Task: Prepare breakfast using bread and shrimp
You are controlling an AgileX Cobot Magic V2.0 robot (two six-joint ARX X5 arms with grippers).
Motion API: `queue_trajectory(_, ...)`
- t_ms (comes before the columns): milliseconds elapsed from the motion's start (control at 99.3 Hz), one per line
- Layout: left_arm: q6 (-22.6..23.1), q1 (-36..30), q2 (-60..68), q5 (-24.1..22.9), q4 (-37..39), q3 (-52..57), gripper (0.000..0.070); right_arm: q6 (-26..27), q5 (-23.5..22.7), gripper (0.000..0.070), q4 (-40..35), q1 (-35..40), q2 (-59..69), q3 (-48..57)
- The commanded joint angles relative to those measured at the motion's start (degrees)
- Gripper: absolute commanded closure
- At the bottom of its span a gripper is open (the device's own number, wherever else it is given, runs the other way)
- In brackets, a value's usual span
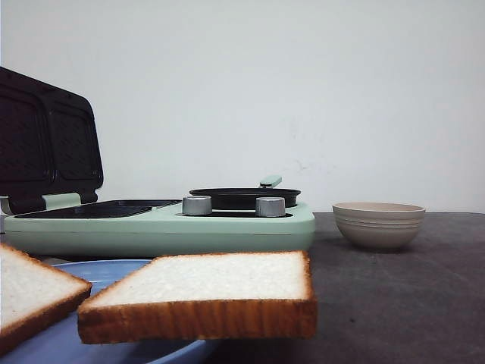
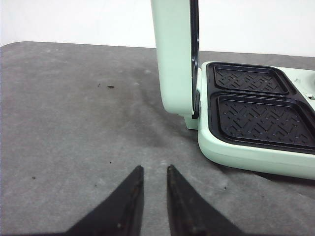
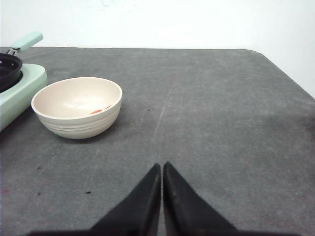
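two slices of bread [image 1: 201, 292] lie on a blue plate [image 1: 114, 267] just in front of the mint-green breakfast maker [image 1: 163, 224], whose lid [image 1: 45, 140] stands open over two dark grill plates [image 2: 261, 105]. a small black pan [image 1: 244, 197] sits on the maker's right end. a beige bowl [image 3: 78, 106] stands beside that end, with a small orange bit inside, probably shrimp [image 3: 97, 111]. the left gripper [image 2: 154, 178] is slightly parted above the grey worktop [image 3: 221, 113], empty. the right gripper [image 3: 162, 172] is pressed together, empty.

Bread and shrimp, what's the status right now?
Left gripper slightly open, right gripper shut, both empty. Bread on blue plate. Shrimp barely visible in bowl.
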Motion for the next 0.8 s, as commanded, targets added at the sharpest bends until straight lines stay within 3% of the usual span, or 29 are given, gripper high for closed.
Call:
queue_trajectory(0,0.5,0.1,0.0,0.0,-0.3,-0.9,0.0667,0.6,0.0,0.0700,0.6,0.0,-0.1,-0.3)
queue_trajectory(151,0.5,0.1,0.0,0.0,-0.3,-0.9,0.0667,-0.9,0.2,0.0700,0.6,0.0,-0.1,-0.3)
queue_trajectory(352,0.5,0.1,0.0,0.0,-0.3,-0.9,0.0667,-6.8,0.2,0.0700,0.6,0.0,-0.1,-0.3)
queue_trajectory(785,0.5,0.1,0.0,0.0,-0.3,-0.9,0.0667,-6.3,-0.2,0.0700,0.6,0.0,-0.1,-0.3)
